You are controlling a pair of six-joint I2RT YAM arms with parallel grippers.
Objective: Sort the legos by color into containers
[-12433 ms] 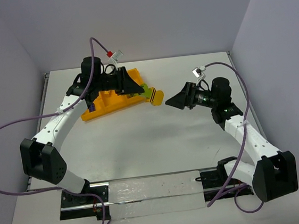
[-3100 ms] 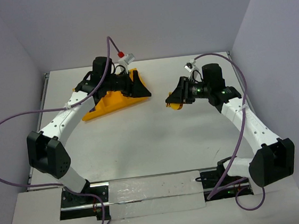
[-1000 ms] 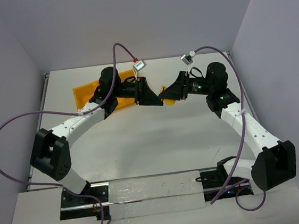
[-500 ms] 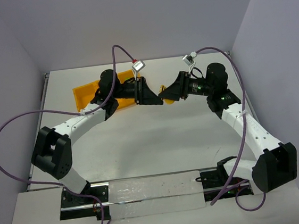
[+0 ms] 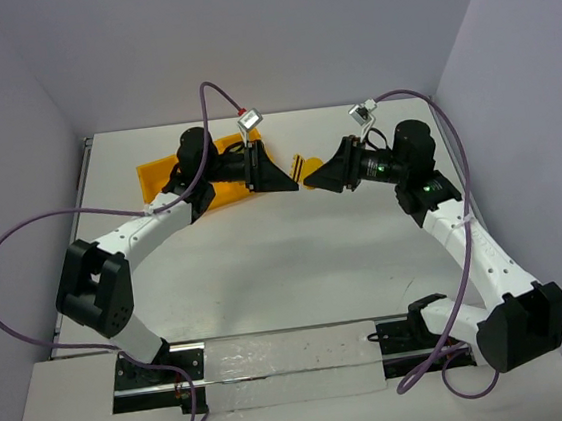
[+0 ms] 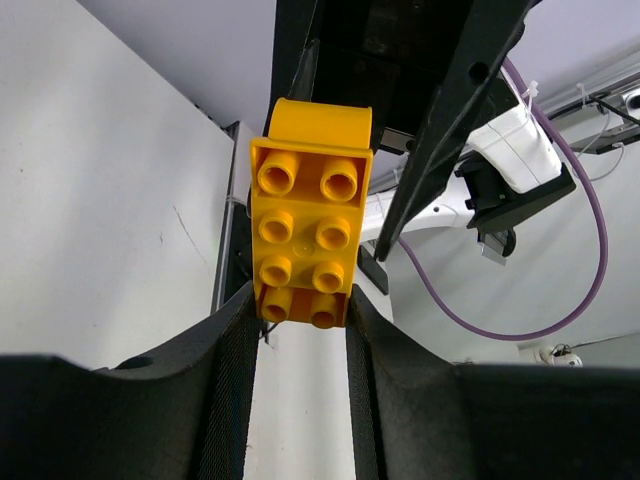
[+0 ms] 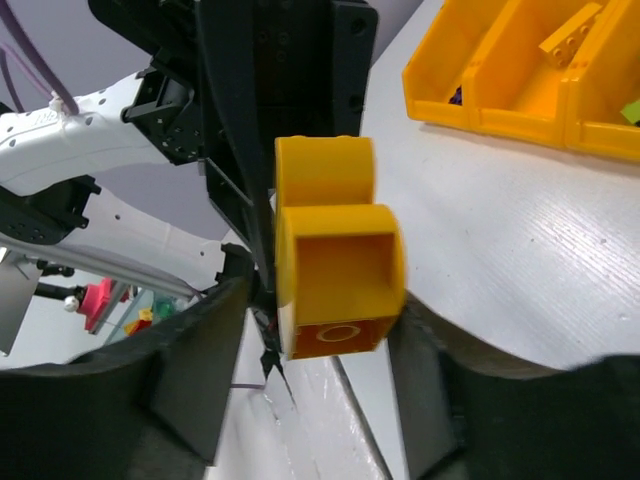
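The white table [image 5: 287, 270] lies under both sets of fingers. The two arms reach in from the sides, and their fingers meet tip to tip above the middle of the table.

The orange-yellow tray [image 5: 159, 173] sits flat on the table behind the left fingers, under the left arm, well apart from the right fingers. It has three parts side by side.

The left gripper [image 6: 298, 310] points at the right one. Its two fingers pinch the near end of a yellow lego [image 6: 308, 235], one finger on each side, both touching it. The lego is up in the air, not on the table. It is a long brick with two rows of bumps, and a round yellow piece is stuck on its far end. That far end pokes out past the left fingertips and goes in between the right fingers.

The right gripper [image 7: 320, 300] has a finger on each side of the round end of the lego. One finger looks like it is touching. There is a small gap by the other one. I cannot tell if these fingers are squeezing the lego or just sitting around it.

Far from all the fingers, small legos lie in the tray. A dark purple lego [image 7: 455, 95] is in one end part, a little yellow brick [image 7: 566, 35] looks to be in the middle part, and a green lego [image 7: 630, 110] is in the other end part.
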